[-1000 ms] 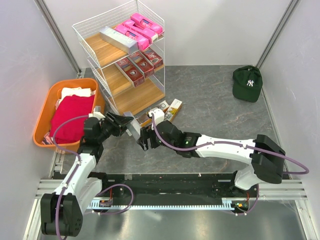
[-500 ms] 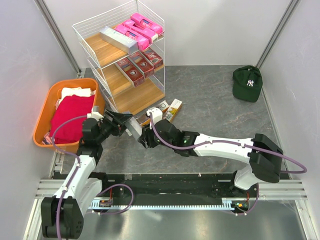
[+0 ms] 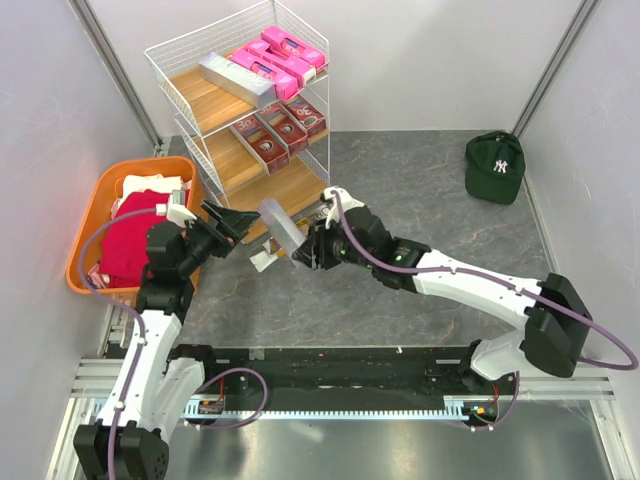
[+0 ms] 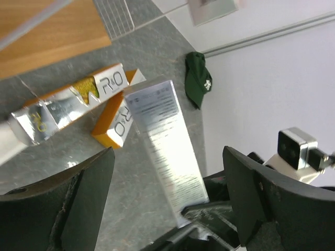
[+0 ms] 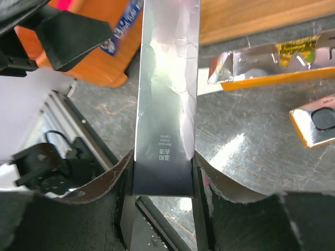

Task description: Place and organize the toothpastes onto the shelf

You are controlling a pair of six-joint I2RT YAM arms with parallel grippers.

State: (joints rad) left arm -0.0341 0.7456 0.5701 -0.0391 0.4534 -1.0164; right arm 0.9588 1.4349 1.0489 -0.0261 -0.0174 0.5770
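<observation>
Bright, even, diffuse light fills the top view, and the arms cast only soft, faint shadows on the grey table point(image 3: 420, 200). The metal strip point(image 3: 330, 440) at the near edge has a dull sheen. In the right wrist view, broad glare streaks the silver-grey toothpaste box point(image 5: 167, 78), and a white hot spot sits on the table beside it. In the left wrist view the wall point(image 4: 272, 78) looks washed out, the box's print is bleached and smeared, and the left gripper's fingers point(image 4: 272, 204) are dark and soft-edged.
</observation>
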